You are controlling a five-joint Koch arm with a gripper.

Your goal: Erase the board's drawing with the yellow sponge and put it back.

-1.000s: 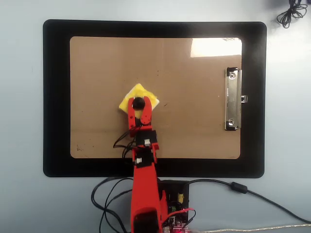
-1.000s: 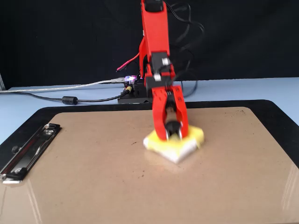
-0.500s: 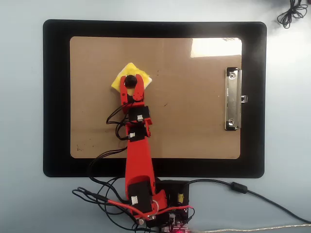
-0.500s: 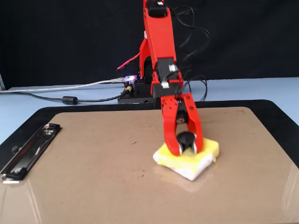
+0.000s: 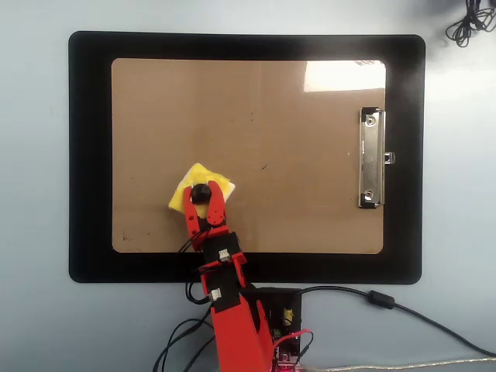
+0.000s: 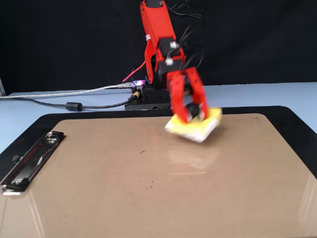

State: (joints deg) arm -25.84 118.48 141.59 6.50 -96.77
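1. I read the red gripper [image 5: 201, 195] as pinching the round black knob [image 5: 201, 191] at the centre of the small square yellow sponge with white underlayer [image 5: 186, 184]; one jaw sits on each side of the knob in both views.
2. The sponge is over the large tan-brown hardboard clipboard [image 5: 294, 155], lower-left area in the overhead view, near the edge closest to the arm base.
3. No drawing is visible on the board in either view, only tiny specks. My judgement: erasing is done, return step next.
4. Key relation: the sponge is already in the jaws, so the move turns on where it goes down, and no resting spot is marked.
5. The fixed view shows the sponge [image 6: 195, 127] tilted and apparently lifted off the board, blurred. Overhead hides this height.
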